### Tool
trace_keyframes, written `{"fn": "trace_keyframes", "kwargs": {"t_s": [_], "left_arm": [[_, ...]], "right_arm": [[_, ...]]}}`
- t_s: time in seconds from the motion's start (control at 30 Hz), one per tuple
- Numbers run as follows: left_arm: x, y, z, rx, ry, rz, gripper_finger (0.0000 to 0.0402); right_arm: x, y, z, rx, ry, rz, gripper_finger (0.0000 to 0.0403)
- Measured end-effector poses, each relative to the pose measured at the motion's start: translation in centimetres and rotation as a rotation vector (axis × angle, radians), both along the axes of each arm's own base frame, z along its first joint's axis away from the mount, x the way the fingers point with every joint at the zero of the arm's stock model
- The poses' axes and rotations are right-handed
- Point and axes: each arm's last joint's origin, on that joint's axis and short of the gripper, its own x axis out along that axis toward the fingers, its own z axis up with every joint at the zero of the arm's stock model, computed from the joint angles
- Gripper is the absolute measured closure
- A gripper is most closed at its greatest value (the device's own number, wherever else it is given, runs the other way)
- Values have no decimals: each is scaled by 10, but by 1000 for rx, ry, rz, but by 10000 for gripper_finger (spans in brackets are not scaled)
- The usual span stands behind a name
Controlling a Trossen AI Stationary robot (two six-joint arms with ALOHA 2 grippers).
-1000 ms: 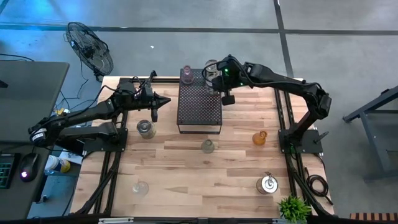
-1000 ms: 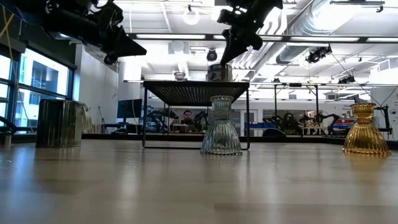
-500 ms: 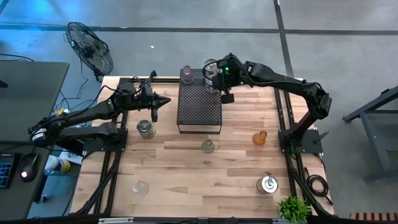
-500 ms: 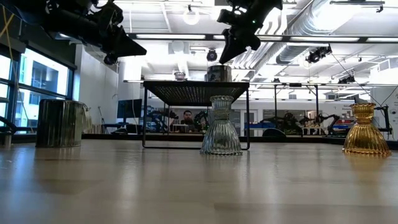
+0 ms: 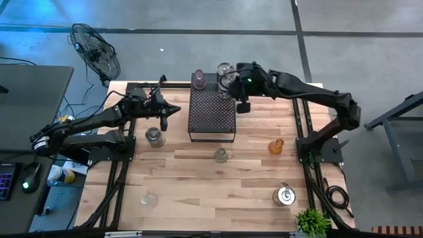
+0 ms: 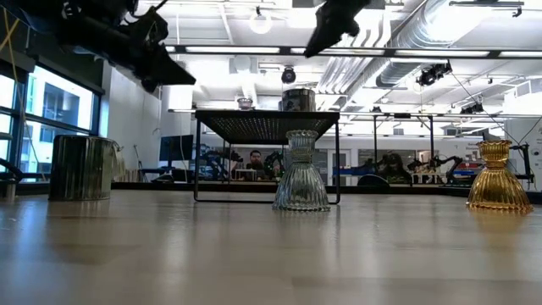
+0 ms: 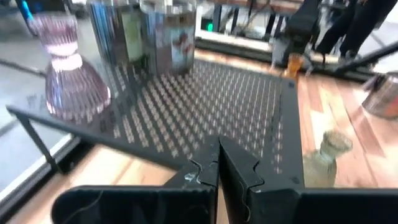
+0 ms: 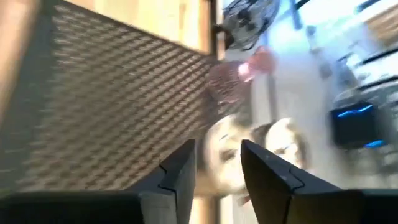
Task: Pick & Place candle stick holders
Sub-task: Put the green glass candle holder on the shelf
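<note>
overhead, ducts and strip lights; wooden table (image 5: 198, 178) bears black perforated box (image 5: 211, 109).

- A pinkish ribbed holder (image 5: 197, 79) stood upright on the black perforated box (image 5: 211, 112), at its far left corner.
- Two silvery holders (image 5: 226, 74) stood close together at the far right corner of the box.
- A silvery cup-like holder (image 5: 154, 137) stood on the table (image 5: 198, 185), near its left edge.
- A clear ribbed holder (image 5: 221, 155) stood in the middle of the table, in front of the box.
- An amber-orange holder (image 5: 275, 146) stood upright near the right edge.
- A clear holder (image 5: 149, 199) stood near the front left corner.
- A silvery holder (image 5: 285, 196) stood near the front right corner.
</note>
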Motion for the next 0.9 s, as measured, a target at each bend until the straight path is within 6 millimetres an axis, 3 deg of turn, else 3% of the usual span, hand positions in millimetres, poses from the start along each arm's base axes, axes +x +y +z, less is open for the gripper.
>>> {"fn": "trace_keyframes", "kwargs": {"t_s": [0.13, 0.27, 0.4, 0.5, 0.63, 0.9], "left_arm": [[-1, -1, -3, -13, 32, -8, 401], [3, -5, -2, 27, 20, -87, 401], [8, -13, 1, 79, 5, -153, 401], [13, -21, 2, 100, -30, -212, 401], [21, -28, -4, 56, -129, -270, 401], [38, -32, -17, -1, -132, -247, 401]], "right_arm": [[-20, 16, 0, 241, -18, 12, 340], [-37, 36, -24, 333, -74, 18, 395], [-57, 59, -57, 411, -183, -18, 384], [-73, 76, -72, 476, -229, -73, 398], [-97, 97, -78, 594, -261, -205, 397], [-140, 132, -95, 785, -84, -607, 397]]}}
